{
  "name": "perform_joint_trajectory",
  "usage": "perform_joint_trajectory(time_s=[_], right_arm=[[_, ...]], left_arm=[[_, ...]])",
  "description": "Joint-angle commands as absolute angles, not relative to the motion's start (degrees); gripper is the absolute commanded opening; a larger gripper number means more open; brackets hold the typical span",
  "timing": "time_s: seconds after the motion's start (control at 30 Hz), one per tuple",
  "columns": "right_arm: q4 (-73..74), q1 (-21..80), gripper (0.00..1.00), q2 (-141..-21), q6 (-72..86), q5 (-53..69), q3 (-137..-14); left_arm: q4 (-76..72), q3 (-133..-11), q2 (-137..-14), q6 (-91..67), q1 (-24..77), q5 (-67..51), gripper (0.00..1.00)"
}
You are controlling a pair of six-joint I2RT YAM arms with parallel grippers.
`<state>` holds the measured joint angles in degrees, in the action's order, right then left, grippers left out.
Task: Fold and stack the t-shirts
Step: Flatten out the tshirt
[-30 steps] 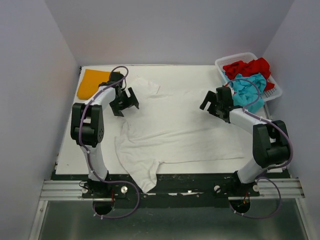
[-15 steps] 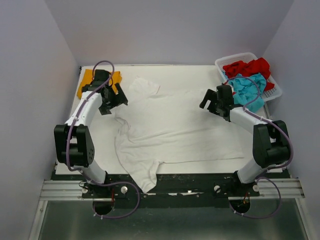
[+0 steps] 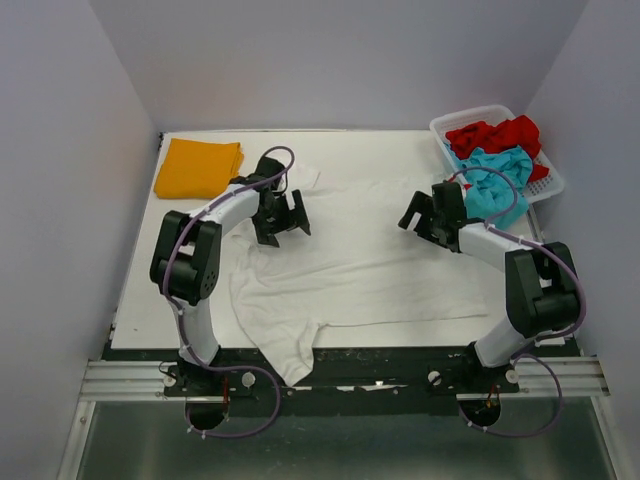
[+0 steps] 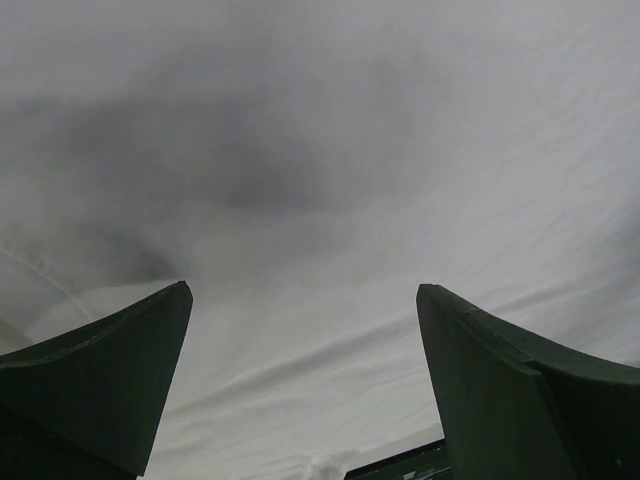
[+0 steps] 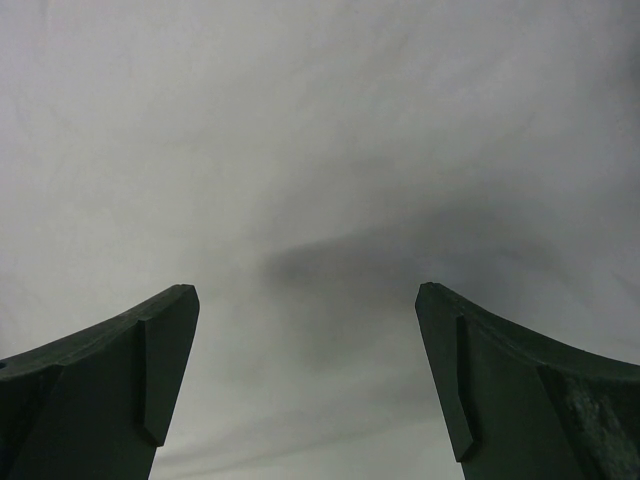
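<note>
A white t-shirt (image 3: 350, 255) lies spread over the table, one sleeve hanging over the near edge. My left gripper (image 3: 282, 218) is open and empty, low over the shirt's upper left part; white cloth (image 4: 320, 200) fills its wrist view between the fingers (image 4: 120, 370). My right gripper (image 3: 422, 212) is open and empty over the shirt's upper right part, with white cloth (image 5: 320, 180) below it. A folded orange-yellow t-shirt (image 3: 198, 167) lies at the far left corner. Red (image 3: 495, 134) and teal (image 3: 497, 178) t-shirts are heaped in the basket.
The white lattice basket (image 3: 548, 185) stands at the far right of the table. Grey walls close in the left, back and right sides. The table's near edge (image 3: 400, 352) meets a metal rail where the arm bases stand.
My left gripper swung out over the orange-yellow shirt and has now come back right onto the white shirt's upper left part. The right arm has barely moved.
</note>
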<state>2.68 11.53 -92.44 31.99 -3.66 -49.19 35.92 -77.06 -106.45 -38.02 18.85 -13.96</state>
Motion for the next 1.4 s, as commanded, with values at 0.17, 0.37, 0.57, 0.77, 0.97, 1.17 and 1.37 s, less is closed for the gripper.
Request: perform_joint_trajectory(time_s=[0.17,0.37,0.57,0.77,0.97,1.17,1.37], right_arm=[[2.6,11.5,1.0,-94.6,42.5,-9.7,-47.1],[-1.2,11.5,1.0,-95.3,44.6,-9.8,-46.3],[-1.6,11.3,1.0,-99.1,42.4,-12.5,-50.2],[-0.5,11.5,1.0,-97.0,35.9,-8.2,-54.7],[-1.5,16.2,1.0,-82.6,28.7,5.1,-49.9],[-2.0,34.9,1.0,-81.8,23.2,24.5,-49.7],[-1.5,55.5,1.0,-93.6,13.0,23.2,-58.2]], left_arm=[[40.5,-89.1,-120.1,-42.1,19.2,-14.8,0.99],[48.0,-103.3,-127.5,-43.3,19.4,-12.4,0.99],[58.3,-120.7,-135.6,-42.1,19.2,-8.3,0.99],[57.0,-124.6,-133.3,-38.9,17.0,-9.7,0.99],[48.0,-103.5,-112.7,-36.6,17.0,-10.5,0.99],[31.4,-66.8,-88.0,-42.3,16.1,-15.6,0.99],[23.0,-52.1,-87.6,-44.8,14.5,-21.7,0.99]])
